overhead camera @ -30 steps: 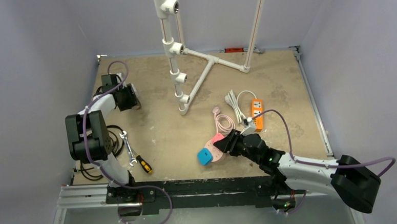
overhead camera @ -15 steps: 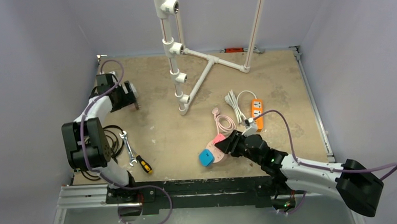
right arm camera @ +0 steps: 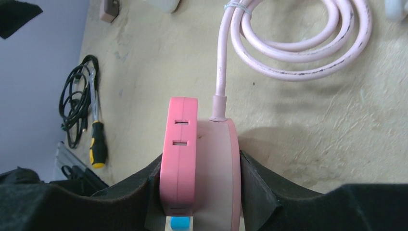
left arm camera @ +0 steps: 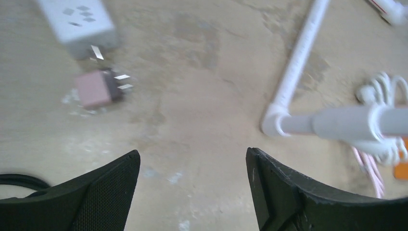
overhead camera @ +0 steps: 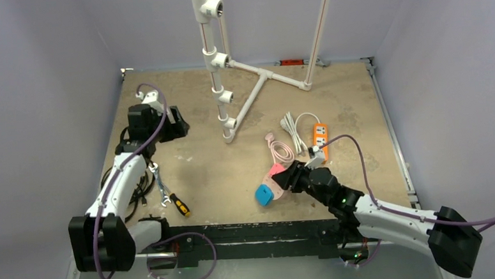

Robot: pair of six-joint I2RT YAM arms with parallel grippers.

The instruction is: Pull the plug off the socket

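Apparently to brace it, the right gripper (overhead camera: 288,178) clamps the round pink plastic socket (overhead camera: 273,172) near the table's middle, square blue plug (overhead camera: 264,194) seated in it, while the left gripper (overhead camera: 179,125) hangs wide and empty at far left.

The pink socket (right arm camera: 179,154) is a flat, rounded block with a pale pink body and a separate, deeper pink square piece on its face. It is held tilted near the near edge of the desk (overhead camera: 221,173), right of the middle, clamped across its thickness by the right end effector (right arm camera: 199,168). Two narrow slots show along the side of the deeper pink piece. The socket's pink cord (right arm camera: 298,48) leaves the far end and runs into a tied coil lying flat just beyond. The blue plug (overhead camera: 264,194), a small bright square with rounded corners, sits seated in the socket's near end, towards the desk's near edge.
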